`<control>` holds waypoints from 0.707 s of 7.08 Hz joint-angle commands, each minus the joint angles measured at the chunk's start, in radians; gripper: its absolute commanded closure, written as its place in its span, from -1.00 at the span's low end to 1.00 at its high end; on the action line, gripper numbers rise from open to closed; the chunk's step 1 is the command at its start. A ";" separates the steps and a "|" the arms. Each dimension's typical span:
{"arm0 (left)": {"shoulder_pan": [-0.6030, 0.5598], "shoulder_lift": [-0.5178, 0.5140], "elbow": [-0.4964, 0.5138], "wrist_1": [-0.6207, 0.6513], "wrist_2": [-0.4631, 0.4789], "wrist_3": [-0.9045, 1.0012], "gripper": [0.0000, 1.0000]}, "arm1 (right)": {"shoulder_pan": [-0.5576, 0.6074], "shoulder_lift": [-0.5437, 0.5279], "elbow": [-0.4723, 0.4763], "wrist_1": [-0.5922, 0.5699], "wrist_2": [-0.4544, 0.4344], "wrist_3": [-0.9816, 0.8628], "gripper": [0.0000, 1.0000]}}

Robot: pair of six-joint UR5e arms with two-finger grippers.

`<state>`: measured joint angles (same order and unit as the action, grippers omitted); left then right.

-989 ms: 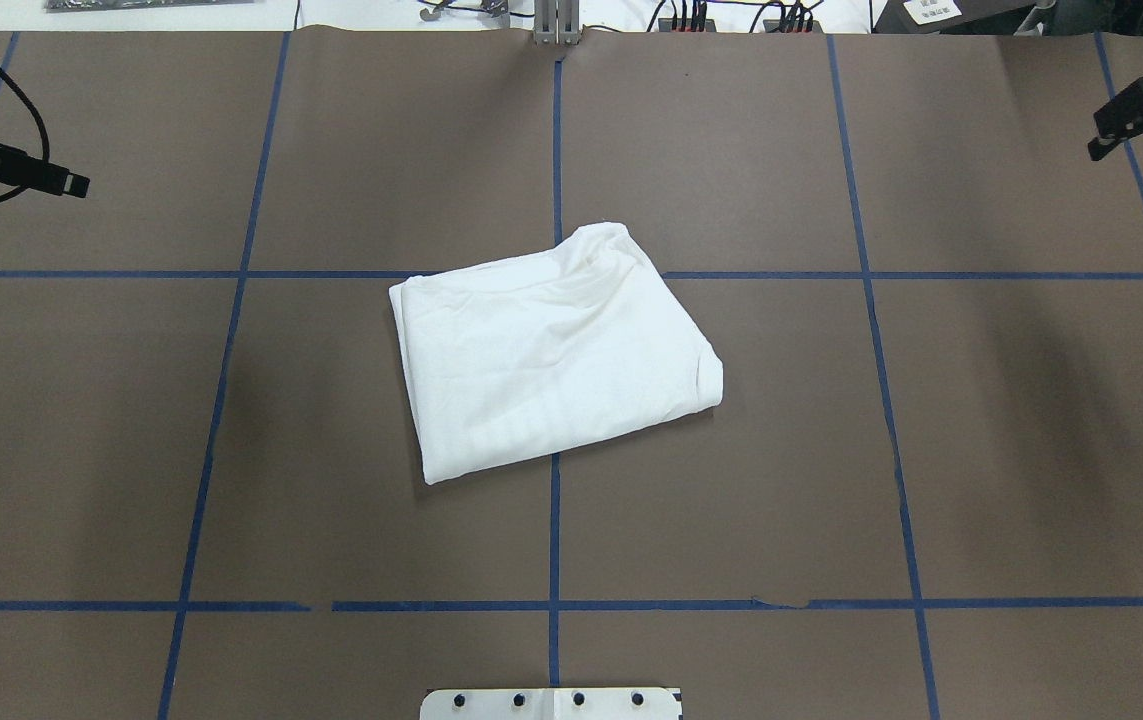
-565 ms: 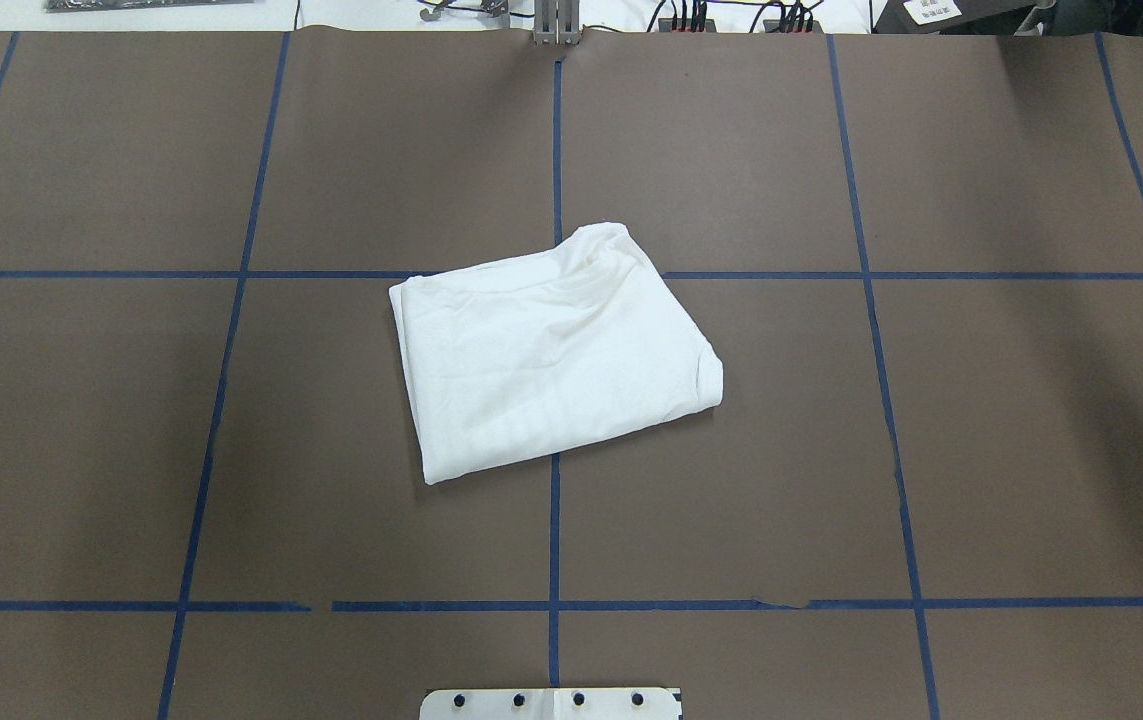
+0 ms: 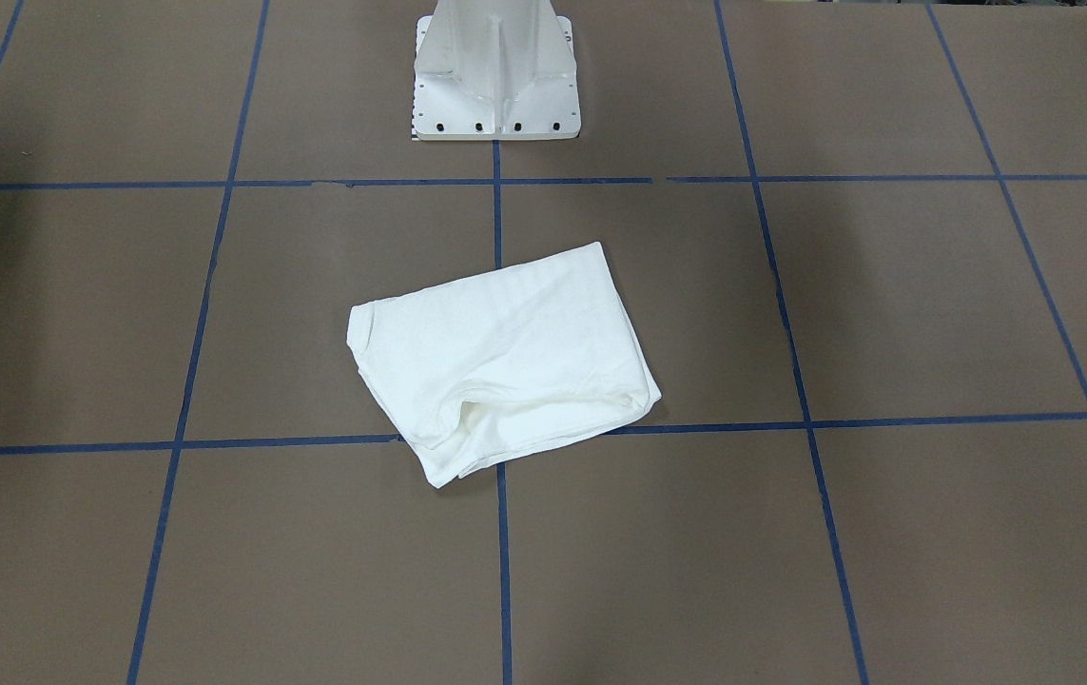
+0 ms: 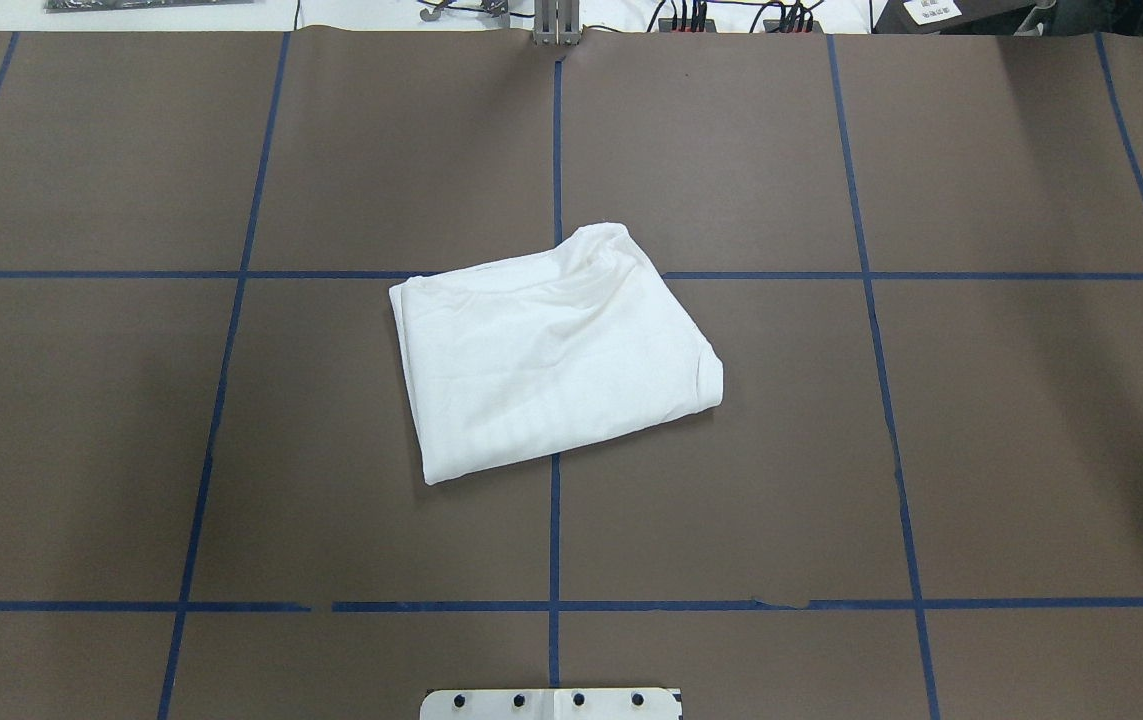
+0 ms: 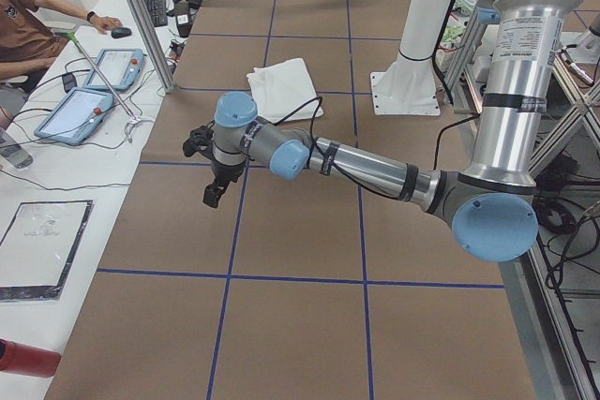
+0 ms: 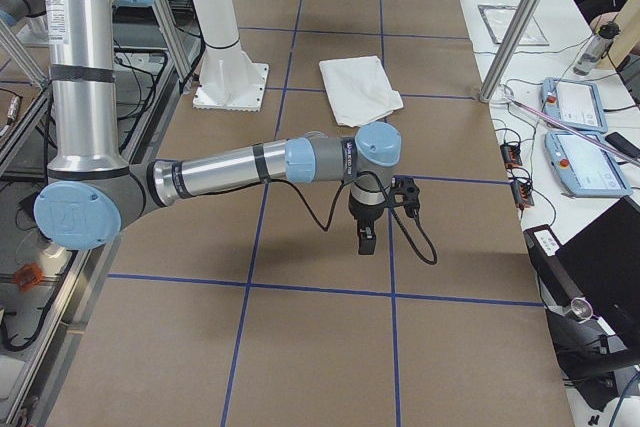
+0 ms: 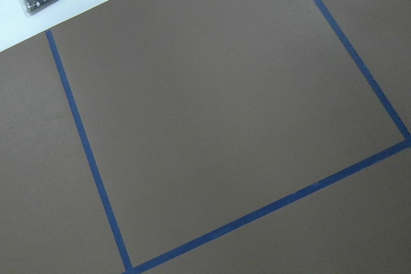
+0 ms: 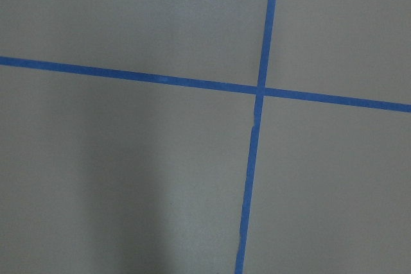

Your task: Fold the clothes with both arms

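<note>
The white T-shirt (image 4: 551,355) lies folded into a slanted rectangle at the middle of the brown table, also seen in the front-facing view (image 3: 500,357); its printed text is hidden. Neither gripper shows in the overhead view. The left arm stretches far out to the table's left end, its gripper (image 5: 214,189) pointing down above the mat, well away from the shirt (image 5: 286,86). The right gripper (image 6: 366,237) hangs the same way at the right end, far from the shirt (image 6: 360,87). Both are wide open. Both wrist views show bare mat and blue tape, the left one also a plastic bag on the white table edge.
The white pedestal base (image 3: 495,76) stands at the robot's side of the table. Blue tape lines grid the mat. Teach pendants (image 5: 89,91) (image 6: 580,107), cables and aluminium posts (image 5: 141,16) sit along the far edge. A person (image 5: 28,25) sits there.
Both grippers, seen at the overhead view's left and right edges a second ago, have moved outward and out of that view. The shirt has not moved.
</note>
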<state>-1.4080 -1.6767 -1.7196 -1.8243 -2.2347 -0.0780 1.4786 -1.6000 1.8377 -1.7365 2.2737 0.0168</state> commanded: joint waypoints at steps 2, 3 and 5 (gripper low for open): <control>-0.086 0.079 0.006 -0.004 -0.086 0.014 -1.00 | 0.002 -0.021 0.002 -0.008 0.041 0.009 -1.00; -0.092 0.087 -0.001 -0.003 -0.141 0.012 -1.00 | -0.020 -0.023 0.002 0.006 0.061 0.002 -1.00; -0.098 0.123 -0.030 -0.018 -0.143 0.009 -1.00 | -0.027 -0.044 0.003 0.006 0.049 0.011 -1.00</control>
<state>-1.5015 -1.5708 -1.7301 -1.8362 -2.3646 -0.0659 1.4598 -1.6311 1.8428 -1.7313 2.3266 0.0205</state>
